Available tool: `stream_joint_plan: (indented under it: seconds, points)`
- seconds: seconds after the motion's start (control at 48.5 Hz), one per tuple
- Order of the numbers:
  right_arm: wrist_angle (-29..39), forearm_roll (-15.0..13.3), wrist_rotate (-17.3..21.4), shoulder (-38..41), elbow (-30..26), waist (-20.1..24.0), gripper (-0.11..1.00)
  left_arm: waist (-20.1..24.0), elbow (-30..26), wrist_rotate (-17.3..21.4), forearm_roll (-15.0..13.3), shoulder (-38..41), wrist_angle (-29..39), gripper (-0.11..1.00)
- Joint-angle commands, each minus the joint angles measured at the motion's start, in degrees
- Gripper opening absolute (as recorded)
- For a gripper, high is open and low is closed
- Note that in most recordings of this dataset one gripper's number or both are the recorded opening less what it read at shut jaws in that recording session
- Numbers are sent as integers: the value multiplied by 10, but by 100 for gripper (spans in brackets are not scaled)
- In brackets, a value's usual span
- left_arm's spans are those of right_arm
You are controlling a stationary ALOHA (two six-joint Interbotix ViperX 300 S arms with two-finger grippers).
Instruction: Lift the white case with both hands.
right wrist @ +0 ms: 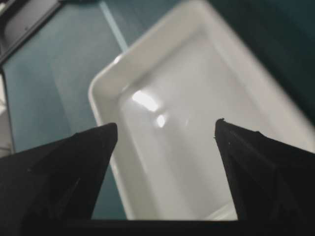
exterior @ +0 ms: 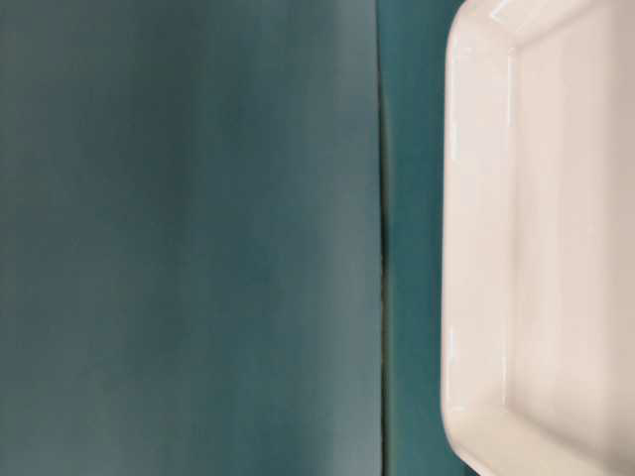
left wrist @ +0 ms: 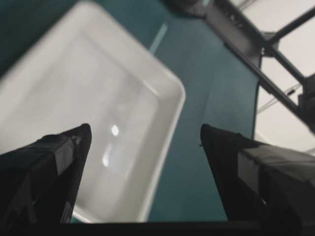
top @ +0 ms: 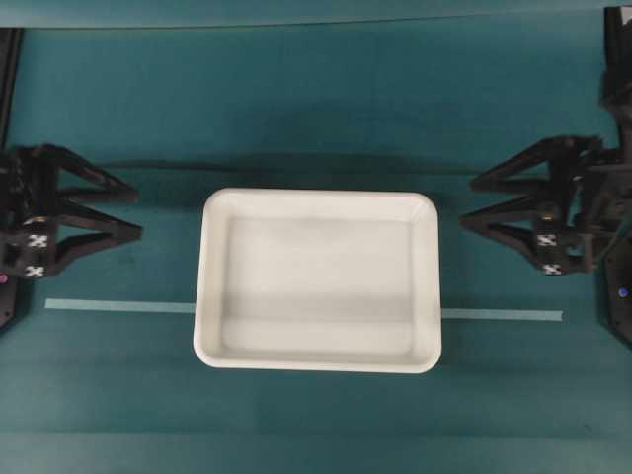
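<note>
White case [top: 318, 279] sits flat mid-desk across the tape strip [top: 118, 305], untouched. Left claw [top: 136, 211] and right claw [top: 466, 203] flank its short ends, both spread wide, lined up for rim grips.

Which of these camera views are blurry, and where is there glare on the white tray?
Overhead: sharp, even light, faint shadow band across the white case. Table-level: soft, too close. Left wrist: blurred fingers, small glints inside the case. Right wrist: blurred, bright glare patch on the case floor.
</note>
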Motion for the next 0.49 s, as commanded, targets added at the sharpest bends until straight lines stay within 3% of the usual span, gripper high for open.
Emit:
stream_joint_plan:
  seconds: [0.0, 0.082, 0.206, 0.289, 0.474]
  points:
    - [-13, -8, -39, -11, -3, 0, 86, 1, -12, 49, 3, -10, -2, 95]
    - [-18, -10, -84, -30, -1, 1, 86, 2, -12, 119, 3, -28, -2, 95]
    - [-23, -9, -135, -57, 1, 2, 86, 1, -15, 190, 3, -48, -1, 95]
    - [-23, -10, -156, -75, 0, 2, 86, 2, -16, 209, 3, -57, -1, 95]
    - [-22, -10, -172, -96, -2, 3, 86, 2, -16, 212, 3, -61, 0, 95]
